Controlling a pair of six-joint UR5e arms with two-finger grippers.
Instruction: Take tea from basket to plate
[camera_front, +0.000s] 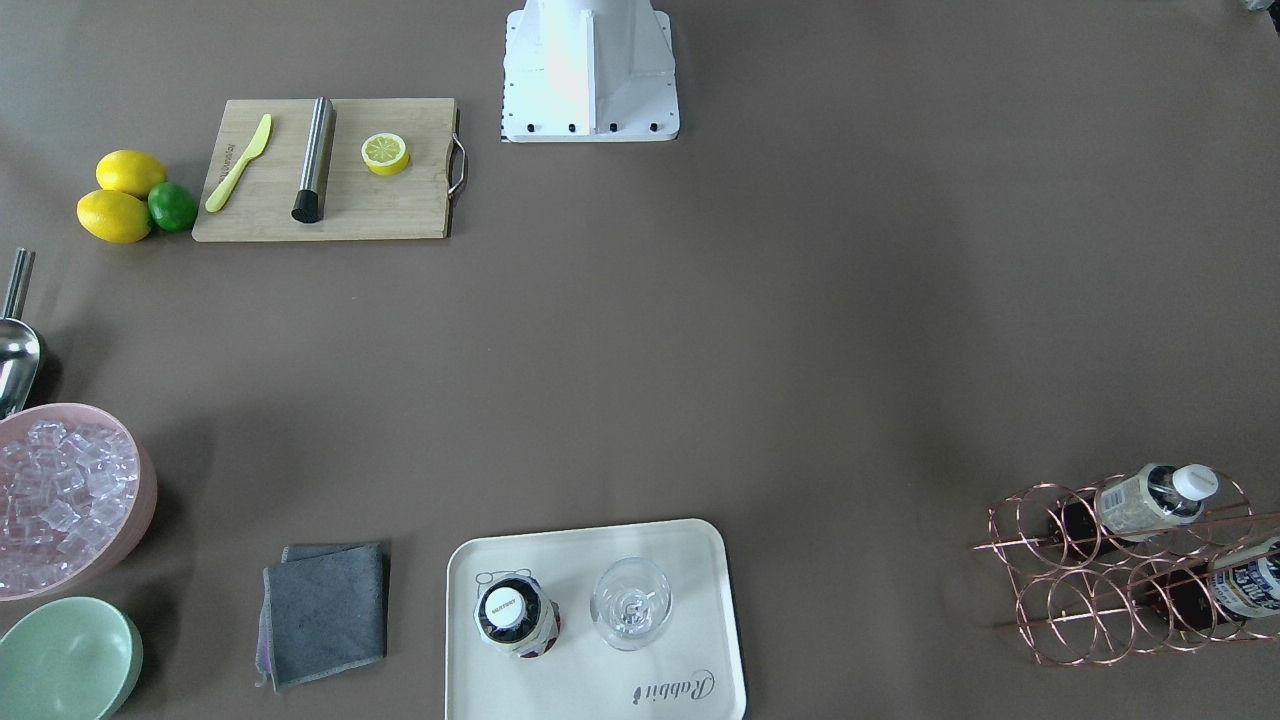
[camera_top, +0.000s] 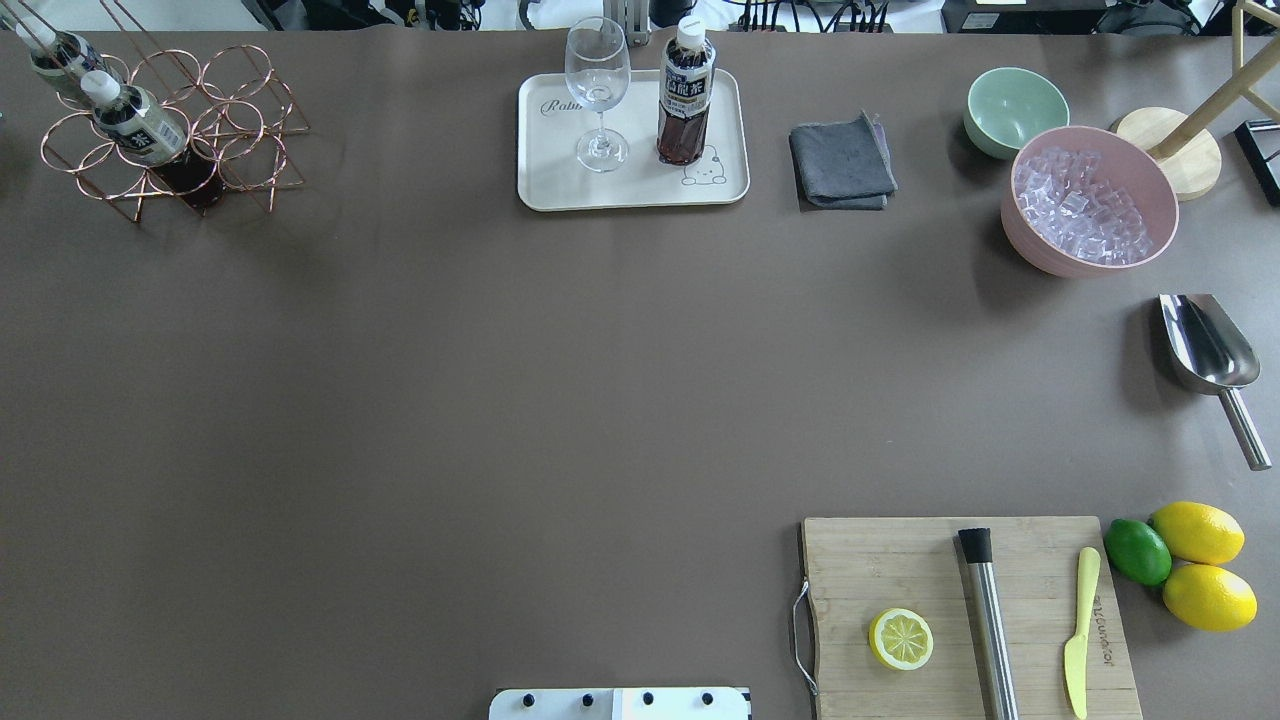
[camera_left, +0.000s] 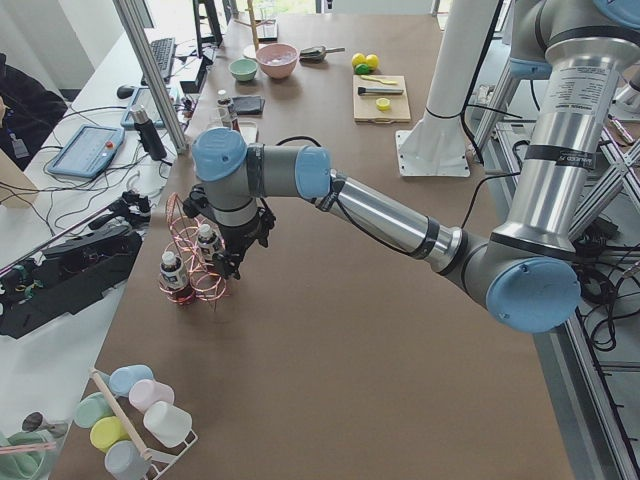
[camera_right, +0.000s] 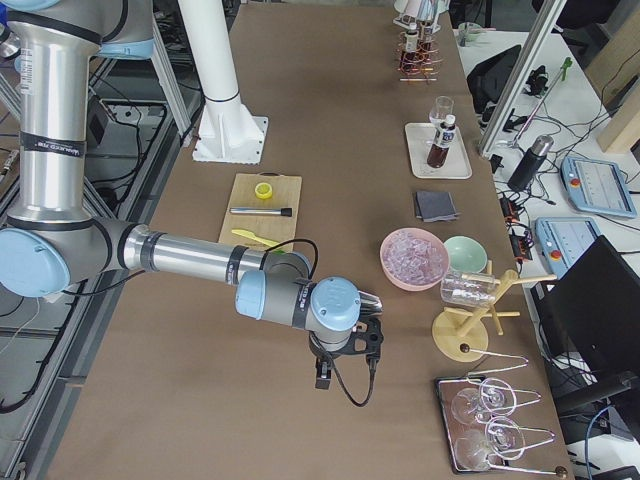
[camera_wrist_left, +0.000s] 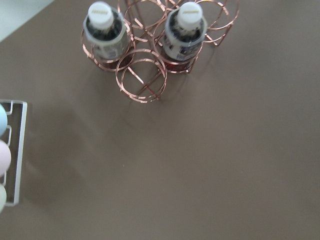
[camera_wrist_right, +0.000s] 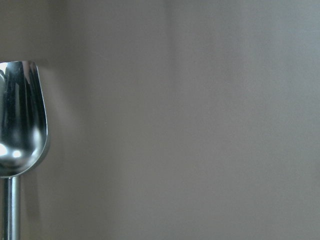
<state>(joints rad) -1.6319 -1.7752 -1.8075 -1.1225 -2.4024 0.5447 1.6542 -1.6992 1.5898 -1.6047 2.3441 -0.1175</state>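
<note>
Tea (camera_top: 686, 95): I see one upright on plate (camera_top: 560, 190).
Basket (camera_top: 245, 130): holds two more.
Jaws: left and right, I cannot tell opening.

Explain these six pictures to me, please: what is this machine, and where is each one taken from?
It is a robot with two arms at a brown table. Two pictures look down on the table, one from behind the robot, one facing it. Two look along it from its ends: one shows the left arm by the copper wire basket, the other the right arm over bare table. The last two come from cameras on the wrists. One tea bottle stands on the cream plate beside a wine glass; two more bottles sit in the basket. Also there: a cutting board, lemons, a bowl of ice and a scoop. Whether the jaws are open or hold anything cannot be told here.
</note>
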